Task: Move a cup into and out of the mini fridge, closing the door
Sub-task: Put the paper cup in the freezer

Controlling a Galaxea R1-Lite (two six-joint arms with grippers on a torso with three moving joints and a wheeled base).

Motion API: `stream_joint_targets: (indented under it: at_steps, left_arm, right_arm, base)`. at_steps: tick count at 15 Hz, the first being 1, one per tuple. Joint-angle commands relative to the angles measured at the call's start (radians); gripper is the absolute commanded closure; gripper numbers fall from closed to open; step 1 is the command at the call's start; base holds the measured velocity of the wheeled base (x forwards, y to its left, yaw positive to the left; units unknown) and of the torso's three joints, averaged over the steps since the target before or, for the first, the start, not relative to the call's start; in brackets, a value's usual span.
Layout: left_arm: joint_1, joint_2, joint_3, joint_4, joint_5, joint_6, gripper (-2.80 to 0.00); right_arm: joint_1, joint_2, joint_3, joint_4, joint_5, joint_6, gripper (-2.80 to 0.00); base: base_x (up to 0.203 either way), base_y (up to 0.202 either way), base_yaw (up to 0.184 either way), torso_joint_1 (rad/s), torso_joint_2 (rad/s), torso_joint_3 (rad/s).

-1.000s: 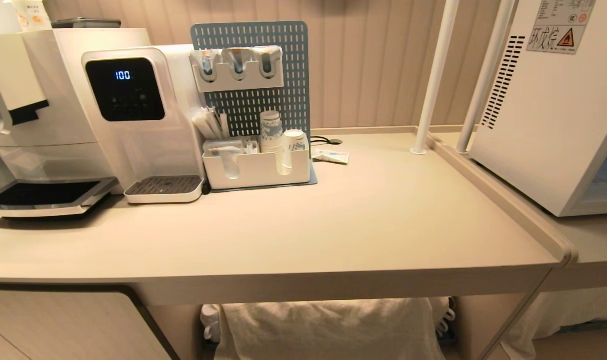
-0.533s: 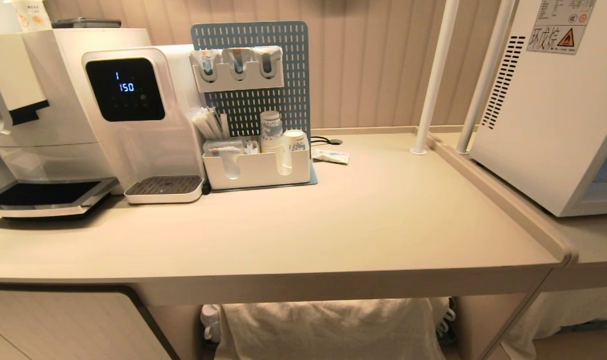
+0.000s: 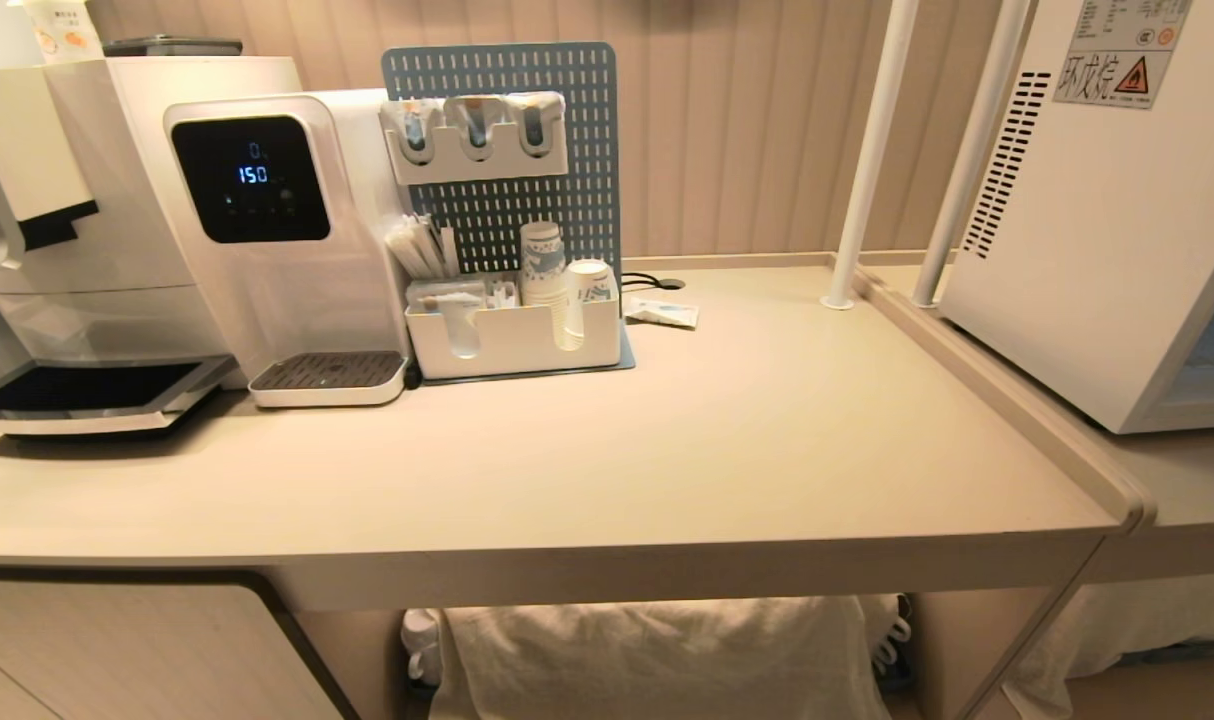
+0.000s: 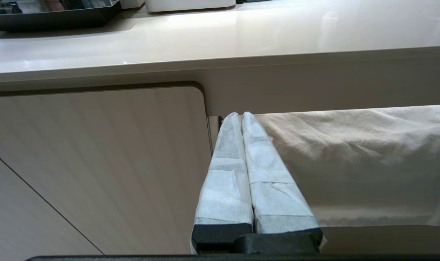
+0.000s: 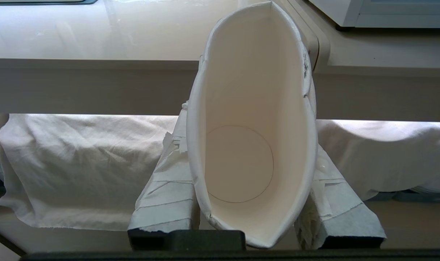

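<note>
Cup point(image 5: 252, 145) first: it sits squeezed between the two tape-wrapped fingers point(image 5: 169, 195) of the right claw point(image 5: 250, 119), its mouth pressed into a narrow oval and its white inside and round bottom open to the wrist camera. Only a sliver of dark print shows along its outer rim. The right claw is clamped on it below the front edge of the desk point(image 5: 96, 32), out of the head view, with a crumpled white cloth point(image 5: 78, 163) hanging behind it under the desk.

The left claw point(image 4: 240, 115) is parked low as well, its wrapped fingers point(image 4: 227, 181) pressed together with nothing between them, in front of a pale cabinet door point(image 4: 96, 163) under the desk's near edge.

On the desk, the near and middle stretch carries nothing. At the far left stand a coffee machine point(image 3: 67, 200) and a white water dispenser point(image 3: 287, 230) with a dark lit display. Just right of the dispenser is a blue pegboard point(image 3: 557, 190) with a white organiser tray point(image 3: 512, 340) holding stacked paper cups point(image 3: 542, 265). A small sachet point(image 3: 662, 313) lies near it, further right. Two white poles point(image 3: 872, 150) rise at the far right. Beyond them, on a lower surface to the right, stands the mini fridge point(image 3: 1097, 250), seen from its side; a strip of its door point(image 3: 1212, 370) shows at the right edge, lying against the body.
</note>
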Motion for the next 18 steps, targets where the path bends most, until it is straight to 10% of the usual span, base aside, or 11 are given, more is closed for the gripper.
stream_joint_targets:
  at_steps: [1,18]
  left_arm:
    - [0.000,0.001,0.000,-0.001,0.002,-0.020,0.00]
    - [0.000,0.001,0.000,-0.001,0.002,-0.029,0.00]
  right_arm:
    - [0.000,0.002,0.000,0.000,0.002,-0.003,0.00]
    - [0.000,0.000,0.000,-0.002,-0.001,0.013,0.00]
  base:
    - [0.000,0.000,0.000,0.000,0.00,0.000]
    - [0.000,0.000,0.000,0.000,0.00,0.000]
